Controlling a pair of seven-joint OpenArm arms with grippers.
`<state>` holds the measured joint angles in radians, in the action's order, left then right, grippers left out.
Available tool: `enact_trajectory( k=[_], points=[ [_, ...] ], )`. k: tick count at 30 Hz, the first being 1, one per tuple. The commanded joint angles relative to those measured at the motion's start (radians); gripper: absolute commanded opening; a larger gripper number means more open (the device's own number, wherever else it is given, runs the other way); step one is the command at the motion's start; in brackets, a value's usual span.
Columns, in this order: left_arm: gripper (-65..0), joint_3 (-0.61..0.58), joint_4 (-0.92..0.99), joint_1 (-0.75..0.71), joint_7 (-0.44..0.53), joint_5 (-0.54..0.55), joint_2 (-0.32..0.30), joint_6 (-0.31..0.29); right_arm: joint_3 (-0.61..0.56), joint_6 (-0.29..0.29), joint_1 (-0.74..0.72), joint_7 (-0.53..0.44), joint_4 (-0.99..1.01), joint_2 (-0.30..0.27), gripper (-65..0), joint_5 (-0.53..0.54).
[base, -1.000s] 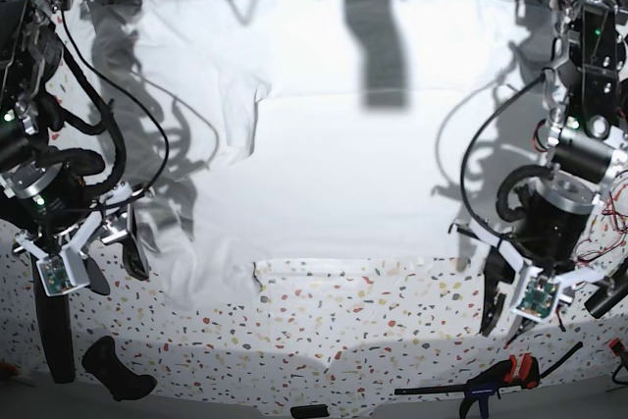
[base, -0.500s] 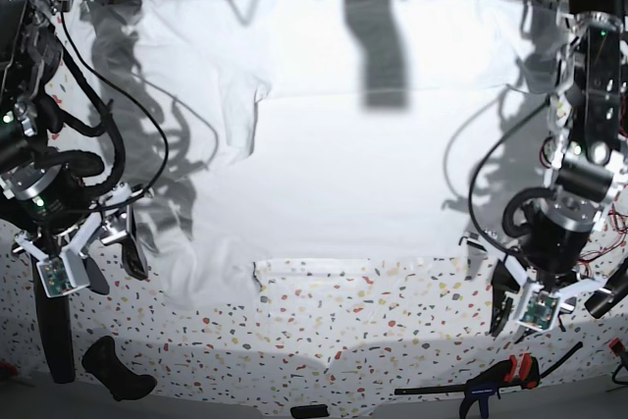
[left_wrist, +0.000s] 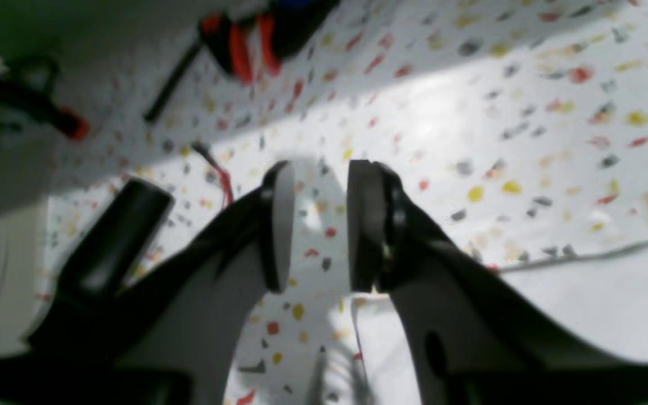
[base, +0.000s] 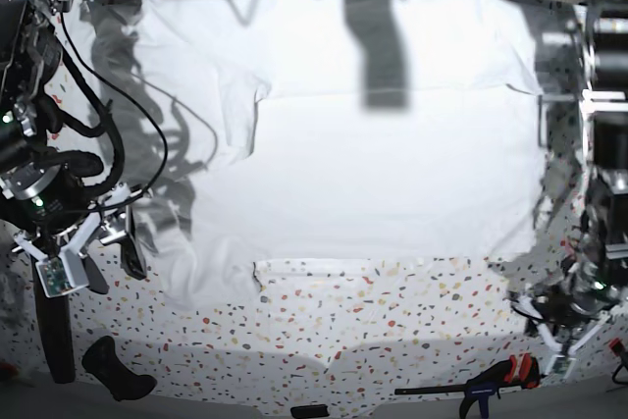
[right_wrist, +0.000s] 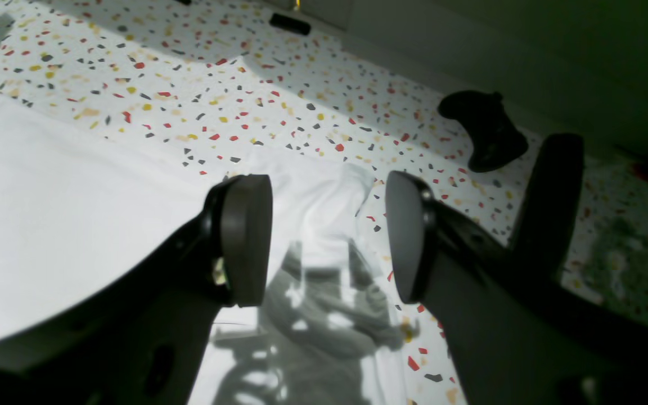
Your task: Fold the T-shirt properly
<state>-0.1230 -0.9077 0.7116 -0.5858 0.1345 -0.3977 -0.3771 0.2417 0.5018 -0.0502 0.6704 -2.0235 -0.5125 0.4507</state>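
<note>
T-shirt (base: 334,144) lies spread flat on the table (base: 392,331), mostly open. One sleeve on the right hand's side looks flipped inward; no body fold visible, so I'd call the task barely started. Right hand (right_wrist: 324,236): pads parted, nothing between them, hovering high over the shirt's near corner. Left hand (left_wrist: 313,225): narrower gap, also empty, over bare table with the shirt's edge just beside it. Both side folds and the final fold remain.

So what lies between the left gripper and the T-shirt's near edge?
Only bare speckled tabletop. In the base view the left gripper hangs off the T-shirt, past its corner; the left wrist view shows open fingers over specks.
</note>
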Motion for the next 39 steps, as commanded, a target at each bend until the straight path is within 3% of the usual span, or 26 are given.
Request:
enact_trajectory(
  k=[1, 8, 11, 13, 18, 23, 35, 39],
  points=[
    [-49.1, 0.006, 0.032, 0.065, 0.014, 0.034, -0.021, -0.014, 0.008, -0.005, -0.016, -0.024, -0.016, -0.014, -33.0, 0.006],
    [-46.8, 0.006, 0.286, 0.179, -0.161, 0.278, -0.093, -0.163, 0.008, -0.005, -0.016, -0.013, -0.016, -0.014, -33.0, 0.006],
    [-39.3, 0.006, 0.347, 0.177, -0.184, 0.316, -0.111, -0.164, 0.008, -0.005, -0.016, 0.006, -0.016, -0.014, -33.0, 0.006],
    [-38.3, 0.006, 0.381, 0.172, -0.195, 0.315, -0.115, -0.163, 0.008, -0.005, -0.016, 0.011, -0.016, -0.014, -33.0, 0.006],
    [-38.3, 0.006, 0.481, 0.167, -0.194, 0.413, -0.114, -0.165, 0.008, -0.005, -0.016, 0.011, -0.016, -0.014, -33.0, 0.007],
    [-38.3, 0.006, 0.578, 0.166, -0.191, 0.529, -0.112, -0.230, 0.008, -0.005, -0.016, 0.030, -0.016, -0.014, -33.0, 0.006],
    [-38.2, 0.006, 0.613, 0.022, -0.044, 0.529, -0.087, -0.232, 0.008, -0.005, -0.016, 0.042, -0.016, -0.014, -33.0, 0.007],
    [-38.2, 0.006, 0.613, -0.001, -0.061, 0.544, -0.063, -0.298, 0.008, -0.005, -0.016, 0.045, -0.016, -0.014, -33.0, 0.007]
  ],
)
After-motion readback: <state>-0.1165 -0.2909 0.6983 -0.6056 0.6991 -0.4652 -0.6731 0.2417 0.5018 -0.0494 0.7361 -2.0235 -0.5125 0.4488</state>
